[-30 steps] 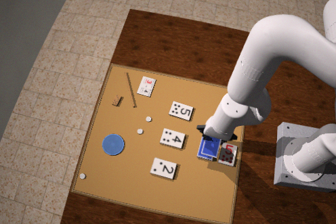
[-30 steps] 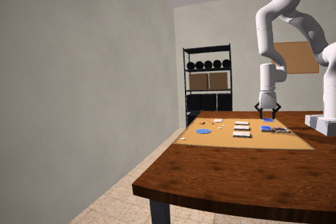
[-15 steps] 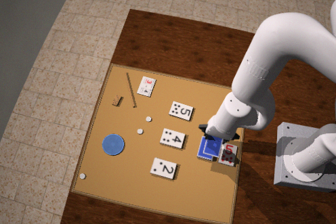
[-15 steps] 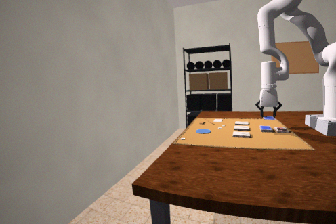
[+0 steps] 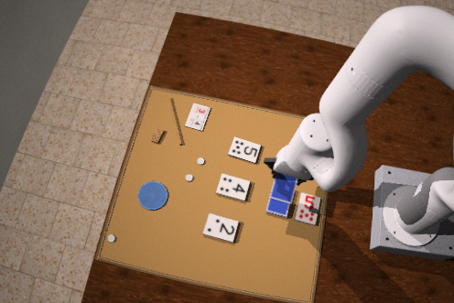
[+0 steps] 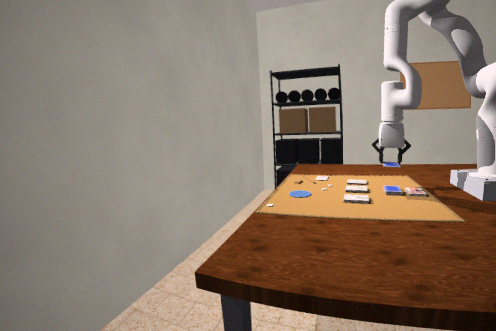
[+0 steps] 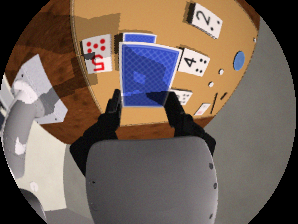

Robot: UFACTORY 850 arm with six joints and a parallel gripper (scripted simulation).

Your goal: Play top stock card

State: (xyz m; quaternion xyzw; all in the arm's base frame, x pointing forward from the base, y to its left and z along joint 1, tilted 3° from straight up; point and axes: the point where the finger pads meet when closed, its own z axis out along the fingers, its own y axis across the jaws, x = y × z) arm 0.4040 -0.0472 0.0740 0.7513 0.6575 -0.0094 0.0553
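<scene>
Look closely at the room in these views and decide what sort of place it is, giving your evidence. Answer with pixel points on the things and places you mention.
Probably a workroom or robotics lab: a robot arm's pale base (image 5: pixel 382 237) (image 6: pixel 462 177) stands on a wooden table (image 5: pixel 215 40) (image 6: pixel 320 254), and a black shelf unit (image 6: pixel 341 109) behind holds brown boxes (image 6: pixel 293 120).

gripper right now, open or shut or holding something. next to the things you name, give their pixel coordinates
Gripper (image 5: pixel 288 174) (image 6: pixel 391 160) (image 7: pixel 144 97): shut on a blue-backed card (image 5: pixel 285 188) (image 6: pixel 391 164) (image 7: pixel 150 74), face down, raised above the stock (image 5: pixel 277 208) (image 6: pixel 393 190) (image 7: pixel 140 38).
</scene>
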